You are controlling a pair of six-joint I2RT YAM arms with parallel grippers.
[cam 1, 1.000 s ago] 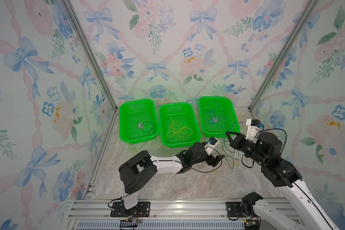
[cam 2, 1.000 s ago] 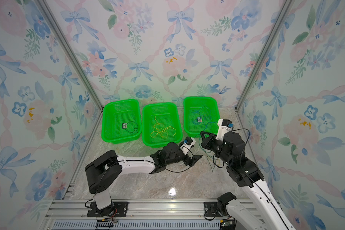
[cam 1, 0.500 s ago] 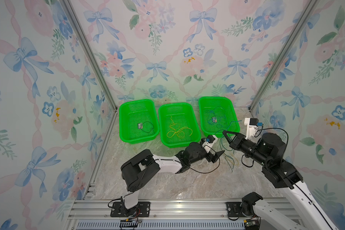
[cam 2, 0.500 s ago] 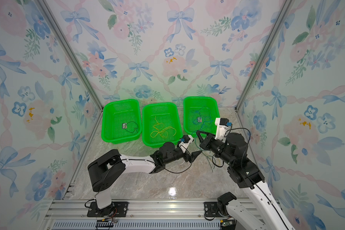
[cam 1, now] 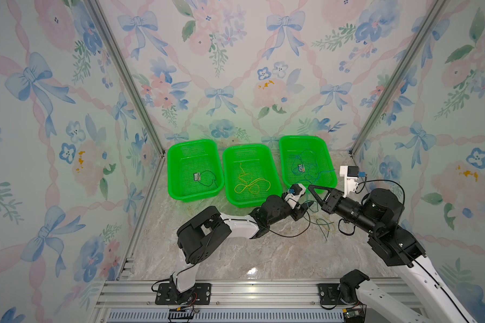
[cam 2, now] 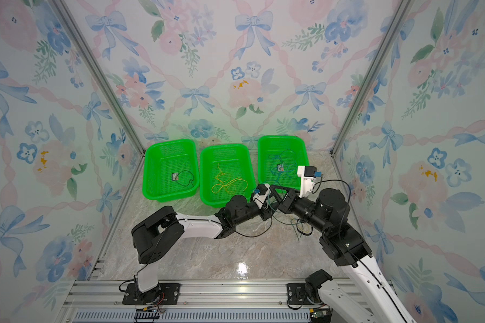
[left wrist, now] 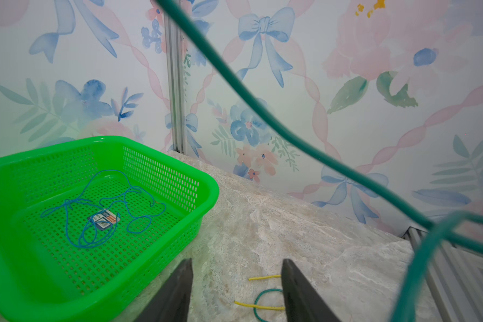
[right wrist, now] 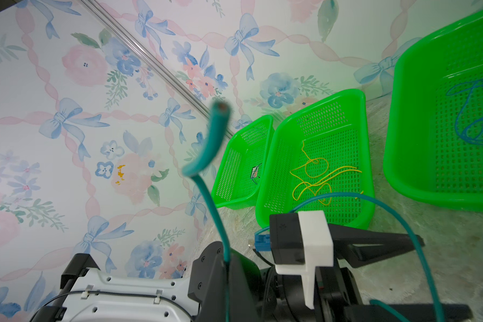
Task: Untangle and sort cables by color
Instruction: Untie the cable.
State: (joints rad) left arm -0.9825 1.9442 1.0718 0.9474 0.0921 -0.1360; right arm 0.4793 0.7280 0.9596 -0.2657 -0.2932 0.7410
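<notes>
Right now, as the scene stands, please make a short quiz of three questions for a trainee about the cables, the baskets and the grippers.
1. True or false: the middle basket holds a blue cable.
2. Which cables lie on the table? A) green and yellow B) only blue C) red and white
3. Fill in: the right gripper is shut on a ____ cable.

Key
1. False: it holds a yellow cable.
2. A: the loose cables show in the left wrist view.
3. Green: the green cable comes out of its closed jaws in the right wrist view.
</notes>
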